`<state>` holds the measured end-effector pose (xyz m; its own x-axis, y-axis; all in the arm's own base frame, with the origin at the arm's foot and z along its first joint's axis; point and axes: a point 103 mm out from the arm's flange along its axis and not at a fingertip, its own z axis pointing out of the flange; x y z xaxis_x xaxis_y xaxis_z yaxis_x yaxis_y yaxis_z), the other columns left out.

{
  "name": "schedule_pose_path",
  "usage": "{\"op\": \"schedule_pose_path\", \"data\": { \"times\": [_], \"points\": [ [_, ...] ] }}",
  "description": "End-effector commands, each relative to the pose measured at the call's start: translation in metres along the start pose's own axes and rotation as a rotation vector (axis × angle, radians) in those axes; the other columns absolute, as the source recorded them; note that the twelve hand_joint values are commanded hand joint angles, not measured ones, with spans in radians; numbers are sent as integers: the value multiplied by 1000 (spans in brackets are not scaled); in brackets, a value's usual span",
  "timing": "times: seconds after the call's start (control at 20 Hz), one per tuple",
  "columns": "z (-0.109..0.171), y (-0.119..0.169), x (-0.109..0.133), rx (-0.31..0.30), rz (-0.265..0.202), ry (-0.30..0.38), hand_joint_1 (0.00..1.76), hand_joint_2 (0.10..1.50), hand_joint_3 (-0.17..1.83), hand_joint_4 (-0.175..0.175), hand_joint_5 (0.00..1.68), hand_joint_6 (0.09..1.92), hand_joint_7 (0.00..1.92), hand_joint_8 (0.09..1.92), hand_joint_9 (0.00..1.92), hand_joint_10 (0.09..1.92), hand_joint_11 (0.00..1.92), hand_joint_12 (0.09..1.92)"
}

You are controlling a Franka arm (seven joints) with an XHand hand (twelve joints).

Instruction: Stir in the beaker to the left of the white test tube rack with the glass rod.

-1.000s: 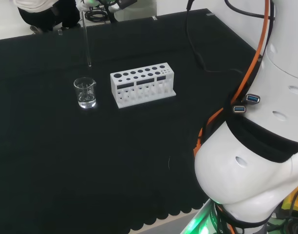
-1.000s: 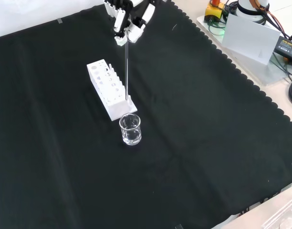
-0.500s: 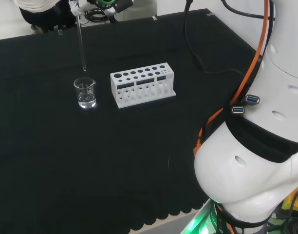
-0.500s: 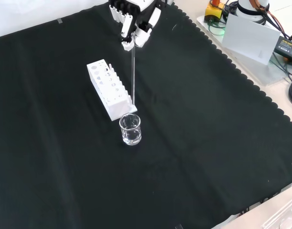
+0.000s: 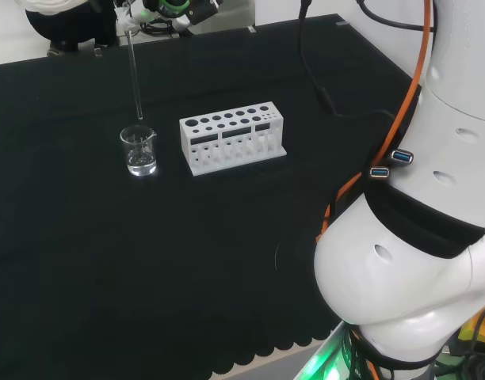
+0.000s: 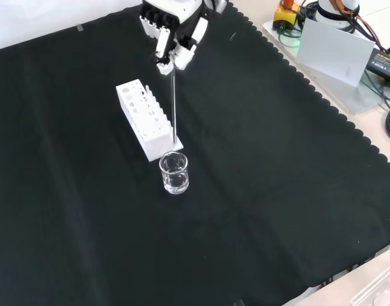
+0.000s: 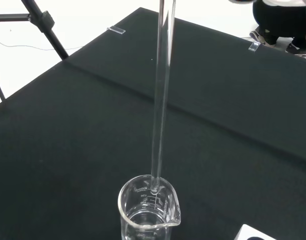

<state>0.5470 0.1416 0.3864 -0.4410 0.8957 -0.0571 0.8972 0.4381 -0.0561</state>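
Gripping the long clear glass rod (image 6: 174, 102) upright, black-and-white hand (image 6: 173, 35) curls round its top; rod tip hangs just above small clear glass beaker (image 6: 174, 173) beside white test tube rack (image 6: 147, 119).

Clear glass rod (image 7: 161, 95) (matt black cloth (image 6: 278, 191))

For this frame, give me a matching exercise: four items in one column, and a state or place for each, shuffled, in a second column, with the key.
Items:
1. thin clear glass rod
2. small clear glass beaker
3. white test tube rack
4. black and white robot hand

States:
A. stands on the black cloth with a little clear liquid in it
B. fingers curled round the rod's top end
C. hangs upright, lower tip just above the beaker's rim
D. every hole on top looks empty

Pairs: 1-C, 2-A, 3-D, 4-B
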Motion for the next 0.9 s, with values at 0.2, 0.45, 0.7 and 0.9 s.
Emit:
{"op": "schedule_pose_path", "data": {
  "times": [0.2, 0.45, 0.7, 0.9],
  "points": [
    [28, 26, -13, 18, -55, 23, 1203, 1094, -175, -175, 1220, 662, 1725, 535, 1864, 476, 1774, 884],
    [35, 33, -17, 26, -61, 23, 1203, 1094, -175, -175, 1220, 661, 1726, 533, 1864, 475, 1773, 884],
    [46, 38, -17, 44, -73, 29, 1203, 1094, -175, -175, 1220, 661, 1726, 532, 1864, 474, 1774, 884],
    [57, 41, -20, 55, -74, 37, 1203, 1094, -175, -175, 1220, 661, 1727, 531, 1864, 474, 1774, 884]
  ]
}}
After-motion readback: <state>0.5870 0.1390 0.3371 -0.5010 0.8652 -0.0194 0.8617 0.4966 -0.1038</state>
